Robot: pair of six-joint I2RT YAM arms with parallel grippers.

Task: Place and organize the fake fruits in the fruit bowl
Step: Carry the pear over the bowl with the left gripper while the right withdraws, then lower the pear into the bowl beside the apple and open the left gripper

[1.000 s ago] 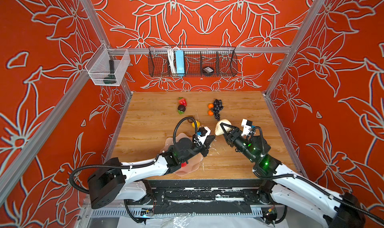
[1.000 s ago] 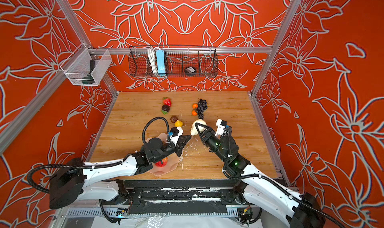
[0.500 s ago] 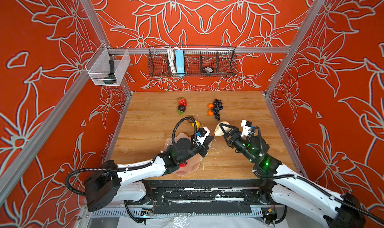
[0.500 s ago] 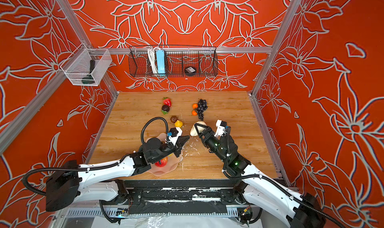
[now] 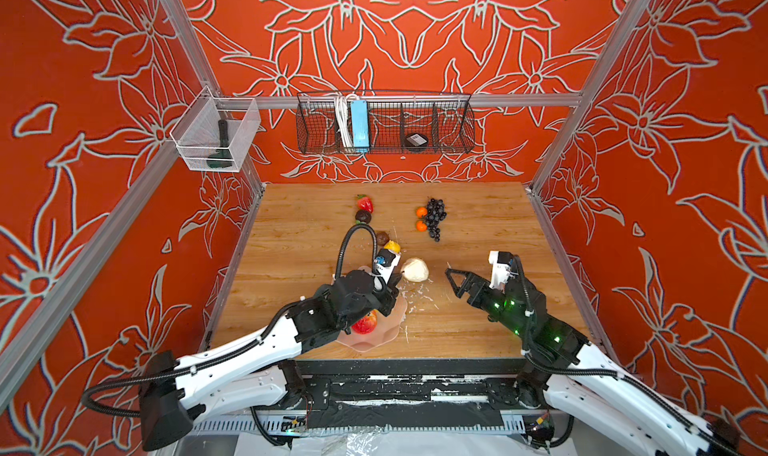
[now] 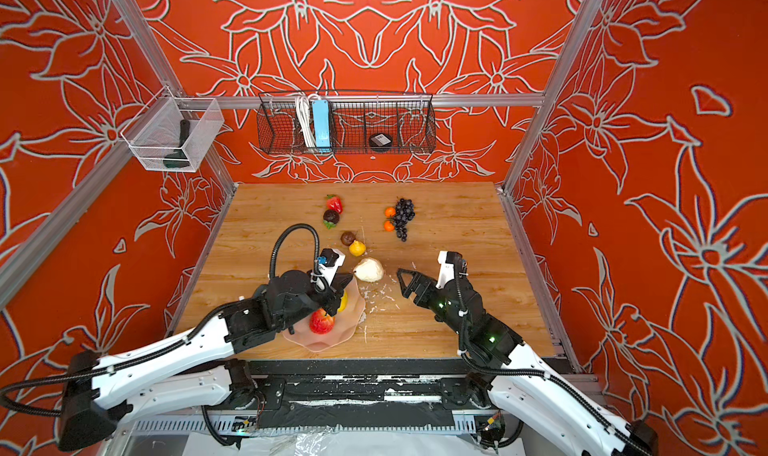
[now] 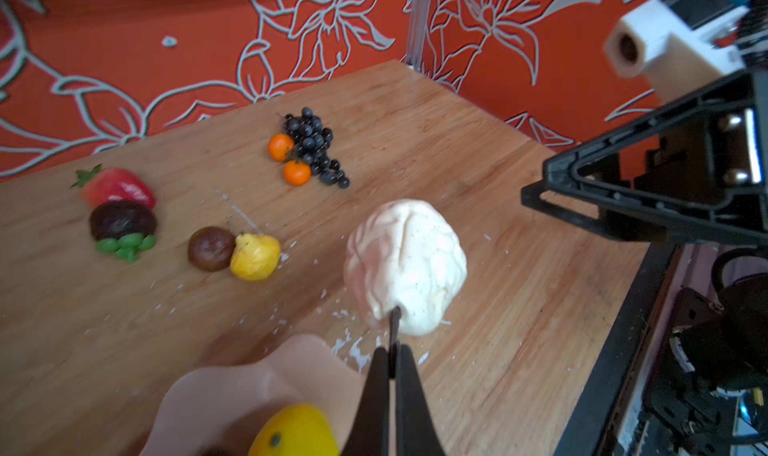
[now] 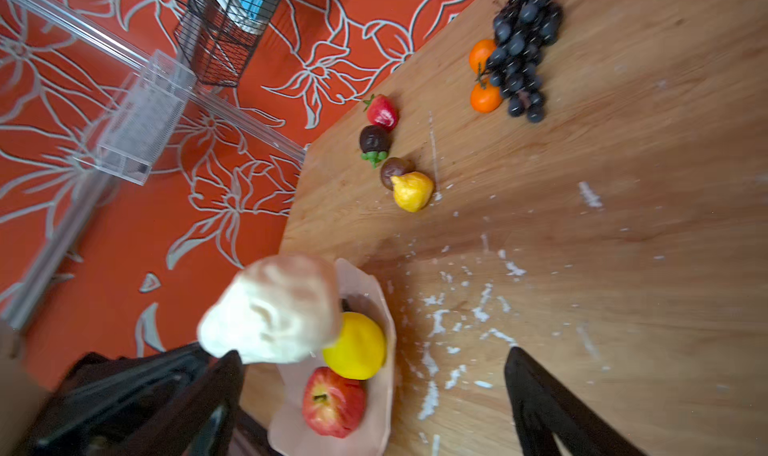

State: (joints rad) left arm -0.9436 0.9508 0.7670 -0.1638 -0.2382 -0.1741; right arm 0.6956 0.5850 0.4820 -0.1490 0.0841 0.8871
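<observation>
1. fruit bowl (image 5: 386, 335): mostly under the left arm (image 5: 324, 312) in both top views; cropped by the frame edge in the left wrist view.
2. red apple (image 5: 365, 324): partly covered by that arm.
3. lemon (image 7: 293, 433) in the bowl: cropped at the edge.
4. beige fruit (image 8: 272, 308): blurred in the right wrist view.
5. right end effector (image 8: 372, 352): fingers run off the frame.
6. black item (image 5: 415, 140) in the wire basket (image 5: 453, 129): too small to identify.
</observation>
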